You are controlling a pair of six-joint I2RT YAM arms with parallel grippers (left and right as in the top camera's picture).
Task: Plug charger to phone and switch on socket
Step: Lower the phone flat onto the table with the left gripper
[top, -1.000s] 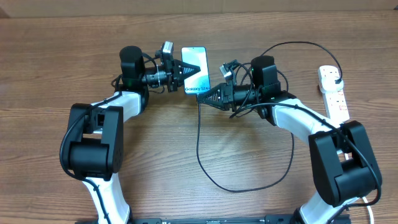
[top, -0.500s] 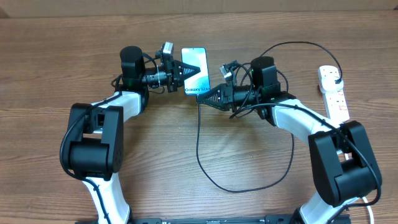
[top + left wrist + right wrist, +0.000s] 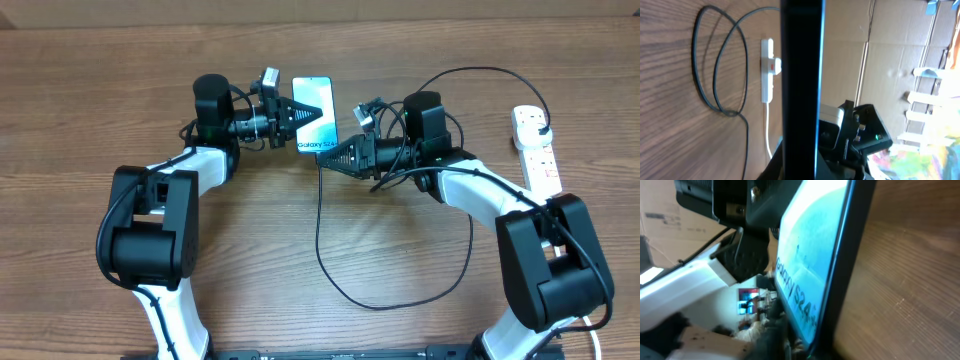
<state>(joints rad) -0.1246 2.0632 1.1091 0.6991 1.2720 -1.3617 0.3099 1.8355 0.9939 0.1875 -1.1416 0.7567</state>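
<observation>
The phone (image 3: 322, 132) is held above the far centre of the table (image 3: 80, 100), screen up. It is a slim rectangle with a dark frame and a lit blue-turquoise screen. The right wrist view shows "Galaxy S24" printed on the screen.

The left gripper (image 3: 312, 111) is closed across the phone's left edge. The left wrist view shows that edge as 1 dark vertical bar.

The right gripper (image 3: 325, 158) sits at the phone's near end. Its fingers are opening on the connector end of the charger (image 3: 318, 230).

The thin black cable drops toward the near edge, curves in 1 wide loop and arches over to the socket (image 3: 540, 155). The socket is a white strip with red marks, at the right of the table.
</observation>
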